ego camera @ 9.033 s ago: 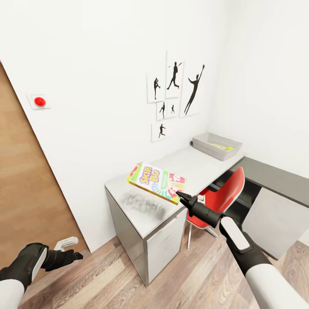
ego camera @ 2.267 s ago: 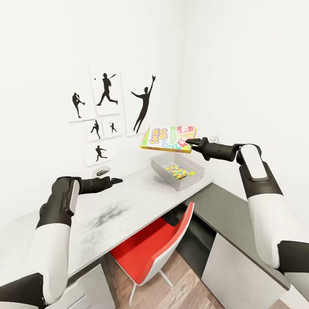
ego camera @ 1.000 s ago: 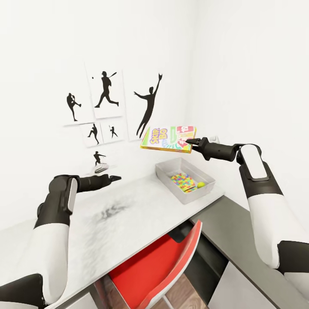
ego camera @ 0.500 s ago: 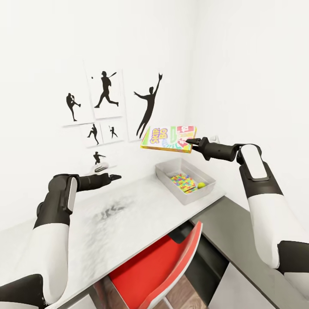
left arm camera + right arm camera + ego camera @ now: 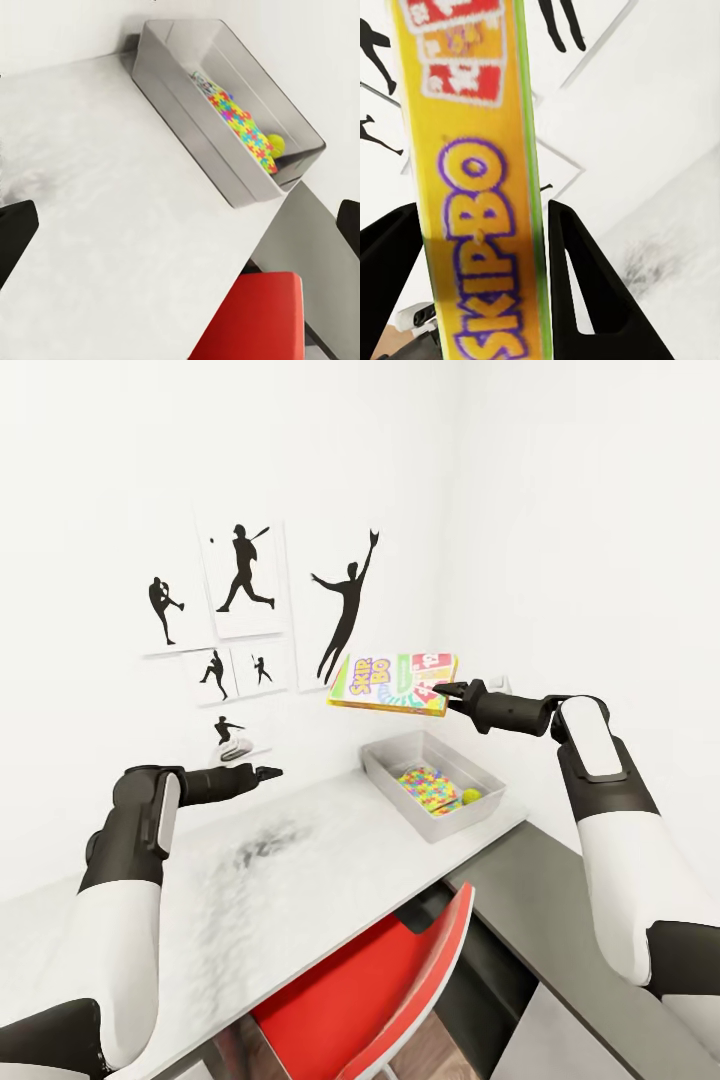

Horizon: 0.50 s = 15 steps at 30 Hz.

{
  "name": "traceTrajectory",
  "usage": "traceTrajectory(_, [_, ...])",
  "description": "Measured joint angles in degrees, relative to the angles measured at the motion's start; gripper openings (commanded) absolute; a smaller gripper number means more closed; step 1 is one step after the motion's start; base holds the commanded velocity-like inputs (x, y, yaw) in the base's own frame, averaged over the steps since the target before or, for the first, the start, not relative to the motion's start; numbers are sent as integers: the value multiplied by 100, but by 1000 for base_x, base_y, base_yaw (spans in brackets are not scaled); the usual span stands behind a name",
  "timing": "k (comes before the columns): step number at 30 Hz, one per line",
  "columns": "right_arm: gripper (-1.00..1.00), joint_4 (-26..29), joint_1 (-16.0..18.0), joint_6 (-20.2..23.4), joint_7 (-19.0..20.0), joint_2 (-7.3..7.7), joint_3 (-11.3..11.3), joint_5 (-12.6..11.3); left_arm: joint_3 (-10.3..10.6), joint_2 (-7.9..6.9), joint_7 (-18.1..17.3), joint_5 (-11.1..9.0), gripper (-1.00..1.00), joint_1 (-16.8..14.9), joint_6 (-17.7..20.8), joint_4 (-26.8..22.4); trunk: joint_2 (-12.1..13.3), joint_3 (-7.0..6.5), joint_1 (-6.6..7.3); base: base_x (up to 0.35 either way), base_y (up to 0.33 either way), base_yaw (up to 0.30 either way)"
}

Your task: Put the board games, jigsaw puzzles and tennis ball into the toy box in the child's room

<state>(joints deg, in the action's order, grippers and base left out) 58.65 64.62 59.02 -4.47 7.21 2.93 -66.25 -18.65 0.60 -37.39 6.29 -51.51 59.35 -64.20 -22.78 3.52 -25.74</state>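
Over the pale desk (image 5: 300,870), the toy box (image 5: 385,768) already holds a jigsaw puzzle (image 5: 430,788) and tennis ball (image 5: 470,795). The right tool (image 5: 438,691) is clamped on the board game (image 5: 390,682), held high but still short of the box — bring it over the box, lower it level, then release; the left tool (image 5: 268,771) hangs spread apart.

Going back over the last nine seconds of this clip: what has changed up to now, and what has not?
The robot rolled from the table's near end up to the toy box, lifting the board game from just above the table to high beside the box. The left arm rose over the tabletop. Unchanged: the right claw stays shut on the game, the left claw holds nothing, and the puzzle remains in the box.
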Motion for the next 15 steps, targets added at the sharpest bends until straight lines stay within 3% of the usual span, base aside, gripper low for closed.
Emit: traceTrajectory(15, [-100,-5,9,0,-8,-1,0,23,2,4,-3,-3,100,0,-1,0,0,0,1,211,-32,0])
